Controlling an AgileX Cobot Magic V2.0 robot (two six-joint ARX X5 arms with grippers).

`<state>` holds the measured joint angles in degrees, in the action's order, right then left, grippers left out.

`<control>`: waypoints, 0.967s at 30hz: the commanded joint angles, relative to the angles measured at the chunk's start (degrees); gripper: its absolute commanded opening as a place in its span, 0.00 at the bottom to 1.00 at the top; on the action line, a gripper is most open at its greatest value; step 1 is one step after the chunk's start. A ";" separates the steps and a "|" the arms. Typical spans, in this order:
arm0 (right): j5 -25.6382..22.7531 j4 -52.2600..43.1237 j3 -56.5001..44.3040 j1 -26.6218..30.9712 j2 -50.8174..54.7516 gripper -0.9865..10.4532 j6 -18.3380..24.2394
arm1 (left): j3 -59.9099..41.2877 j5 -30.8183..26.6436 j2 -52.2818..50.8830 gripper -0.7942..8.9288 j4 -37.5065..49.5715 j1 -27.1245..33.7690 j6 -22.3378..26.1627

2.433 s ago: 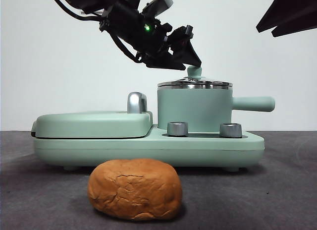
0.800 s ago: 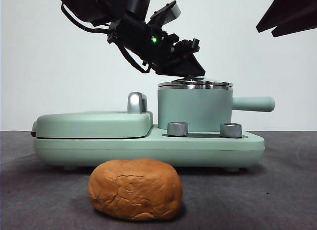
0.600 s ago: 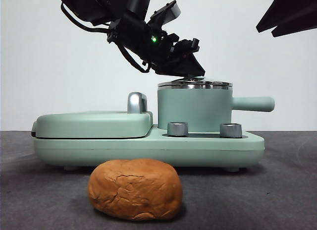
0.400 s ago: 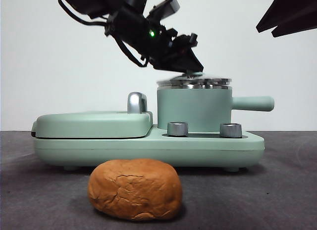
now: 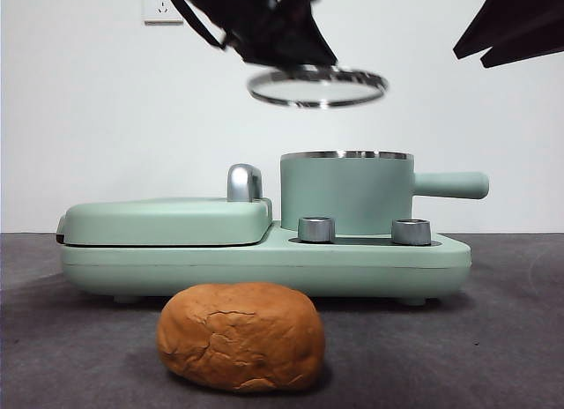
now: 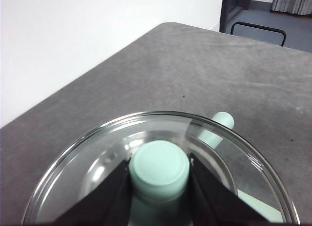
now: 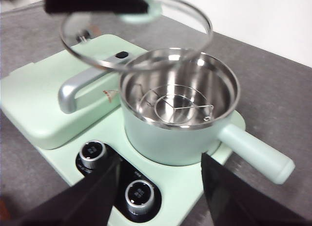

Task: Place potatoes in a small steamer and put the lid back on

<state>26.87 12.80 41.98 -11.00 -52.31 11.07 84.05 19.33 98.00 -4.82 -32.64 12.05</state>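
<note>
The left gripper (image 6: 158, 179) is clamped on the mint-green knob (image 6: 159, 166) of the lid (image 5: 317, 85), one black jaw pressed against each side of the knob; the lid is held in the air well above the pot (image 5: 346, 193), clear of its rim and nearly level, tilted only slightly; in the front view the arm enters from the top edge, big and dark. The right gripper (image 7: 158, 187) is seen with its two jaws spread apart and nothing between them; it hangs near the pot, and only a black tip is seen at the top right corner of the front view.

One lid, one pot and one bread roll (image 5: 241, 336) are counted; two steel dials (image 5: 316, 229) are set on the front of the mint-green cooker base (image 5: 264, 266), and one flat griddle cover (image 5: 165, 220) with one chrome handle (image 5: 244, 182) lies beside the pot. The pot stands upright and uncovered; one wire rack (image 7: 179, 104) is seen inside its steel bowl; its straight side handle (image 5: 450, 184) is pointed sideways, away from the griddle cover. The bread roll lies on the table (image 5: 493, 338) in front of the cooker, apart from it, its long axis running across the front view.

The table is covered with a dark grey, slightly mottled surface; a plain white wall is seen behind; one wall socket (image 5: 161, 5) is seen at the top of the front view.
</note>
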 commanded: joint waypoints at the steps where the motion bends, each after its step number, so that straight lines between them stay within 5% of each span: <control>1: 0.15 -0.26 1.14 -0.85 -0.39 0.32 -0.52 | 1.40 1.62 -3.15 0.09 -1.75 0.81 0.00; 10: 0.11 -0.07 1.14 -6.32 -0.39 0.32 2.99 | -0.04 6.40 -10.88 0.09 -13.44 6.25 -0.90; 19: -1.86 2.69 1.14 -17.29 -0.42 0.36 7.69 | -9.05 9.22 -19.58 0.09 -13.31 11.17 -3.39; 29: -7.34 6.27 1.14 -30.27 -2.99 0.38 5.27 | -24.59 8.72 -32.72 0.09 -10.45 13.97 -7.56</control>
<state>20.21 19.07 42.15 -39.90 -54.02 17.69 59.11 27.79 66.04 -17.96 -18.83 6.48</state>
